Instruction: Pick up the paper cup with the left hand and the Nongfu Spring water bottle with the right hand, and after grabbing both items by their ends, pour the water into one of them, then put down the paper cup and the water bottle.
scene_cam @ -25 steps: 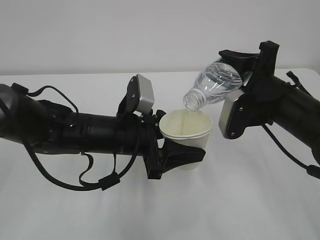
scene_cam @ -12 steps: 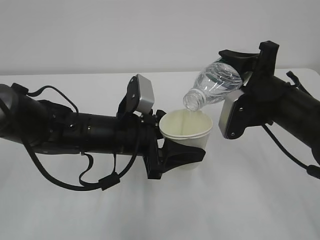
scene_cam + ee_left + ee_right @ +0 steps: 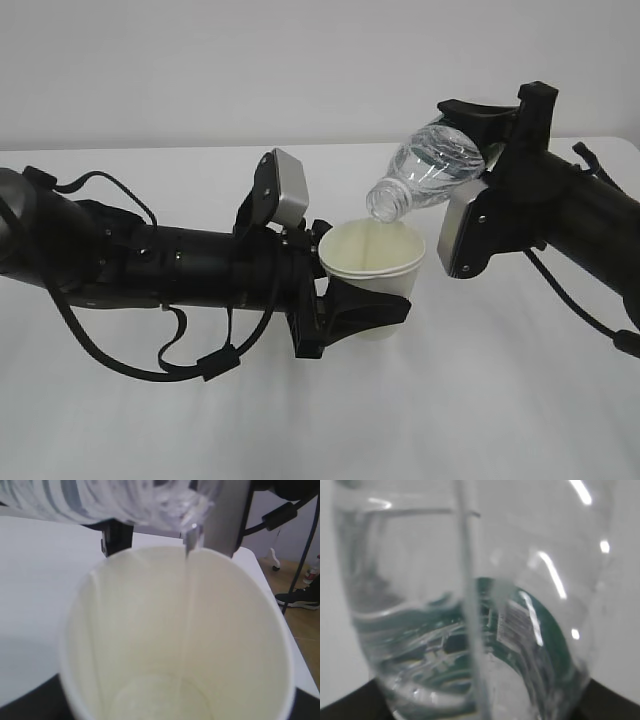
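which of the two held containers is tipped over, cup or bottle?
The Nongfu Spring water bottle, in the right hand, is tipped neck-down. The paper cup, in the left hand, stays upright, mouth up.

Cream-white paper cup [image 3: 373, 262] sits upright above the table, rolled rim wide open, clamped in the left hand [image 3: 345, 300]. Over it the clear Nongfu Spring water bottle [image 3: 430, 170] tilts neck-down, gripped by the right hand [image 3: 490, 150], and a thin thread of water [image 3: 187, 625] runs into the cup.
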